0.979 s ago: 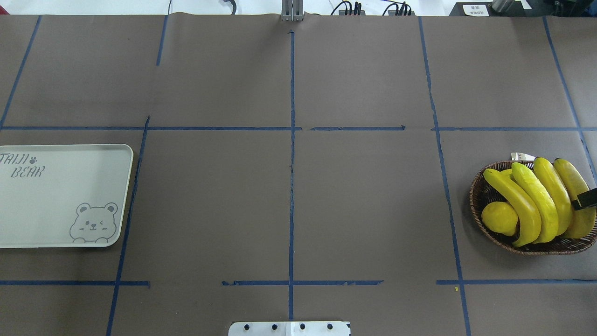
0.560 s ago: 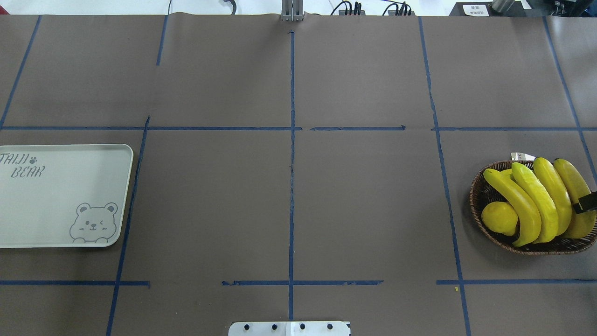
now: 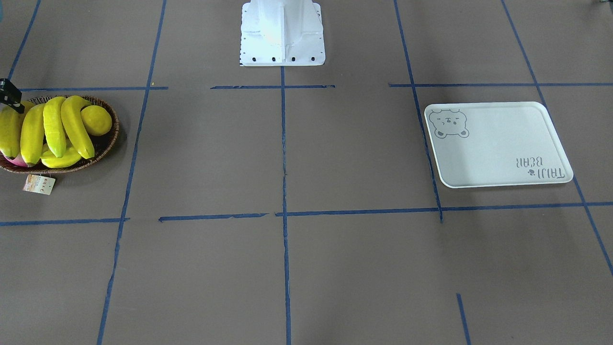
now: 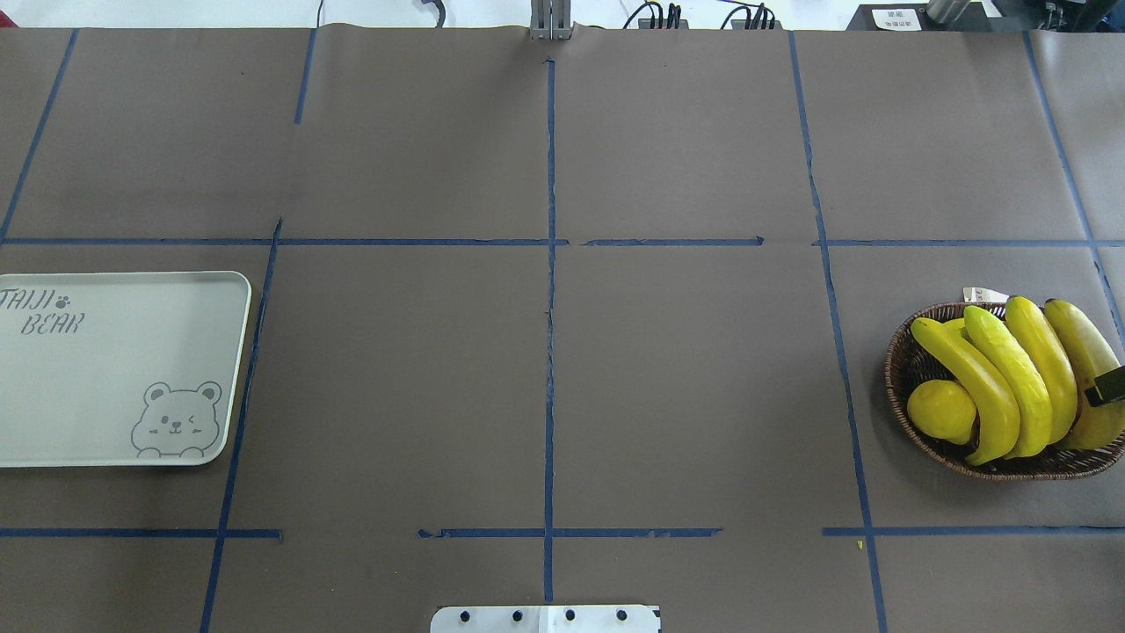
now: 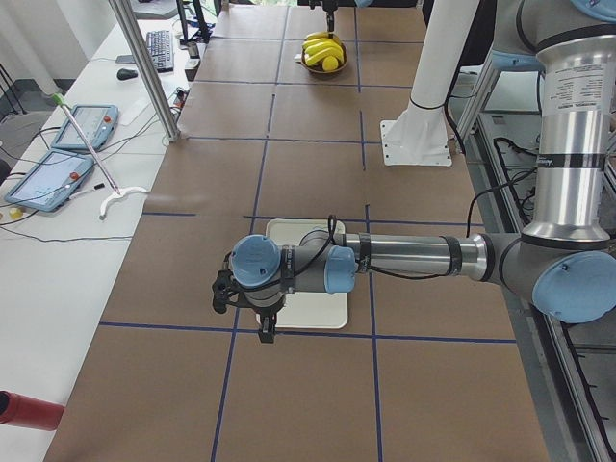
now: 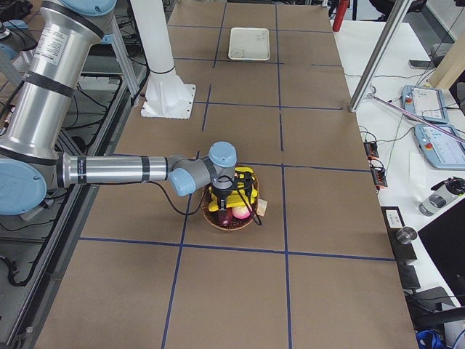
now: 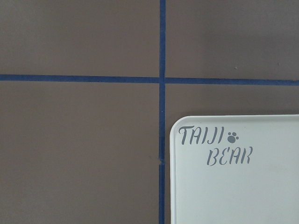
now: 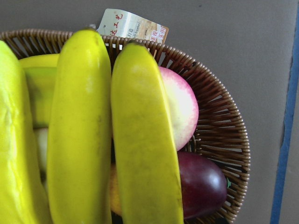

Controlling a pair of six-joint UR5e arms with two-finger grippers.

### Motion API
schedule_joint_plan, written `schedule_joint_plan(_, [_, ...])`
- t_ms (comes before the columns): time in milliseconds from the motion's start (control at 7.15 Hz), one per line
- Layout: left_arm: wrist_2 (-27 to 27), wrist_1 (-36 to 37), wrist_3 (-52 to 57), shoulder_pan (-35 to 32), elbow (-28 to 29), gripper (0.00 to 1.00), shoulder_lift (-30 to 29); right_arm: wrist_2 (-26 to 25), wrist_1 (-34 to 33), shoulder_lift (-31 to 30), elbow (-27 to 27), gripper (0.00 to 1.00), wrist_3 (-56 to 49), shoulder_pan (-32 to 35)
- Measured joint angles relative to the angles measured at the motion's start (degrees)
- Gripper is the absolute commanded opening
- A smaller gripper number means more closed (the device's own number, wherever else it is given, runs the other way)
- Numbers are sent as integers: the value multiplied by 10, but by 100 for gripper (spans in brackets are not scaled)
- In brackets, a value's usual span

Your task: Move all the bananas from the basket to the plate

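Four yellow bananas [image 4: 1011, 387] lie side by side in the brown wicker basket [image 4: 905, 369] at the table's right edge; they fill the right wrist view [image 8: 140, 140]. My right gripper [image 4: 1109, 385] shows only as a black piece over the rightmost banana at the frame edge, and as a black bit in the front view [image 3: 9, 93]; I cannot tell if it is open. The white bear plate [image 4: 105, 387] lies at the far left with nothing on it. My left gripper [image 5: 267, 332] hangs over the plate's end, seen only from the side; its state is unclear.
A yellow lemon [image 4: 940, 411] sits in the basket's left part. A pink peach [image 8: 180, 105] and a dark plum [image 8: 201, 184] lie under the bananas. A paper tag [image 3: 39, 184] hangs off the basket. The robot base [image 3: 282, 33] stands mid-table.
The black piece of my right gripper has slid right and slightly toward the robot, further off the overhead frame. Bananas, basket and plate have not moved.
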Motion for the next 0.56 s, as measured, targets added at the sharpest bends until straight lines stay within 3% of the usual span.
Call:
schedule_joint_plan(420, [0,0,0,1,1,100,-1,0,0,0,-2,69,1,-4])
schedule_joint_plan(560, [0,0,0,1,1,100,-1,0,0,1,-3,65,2,-8])
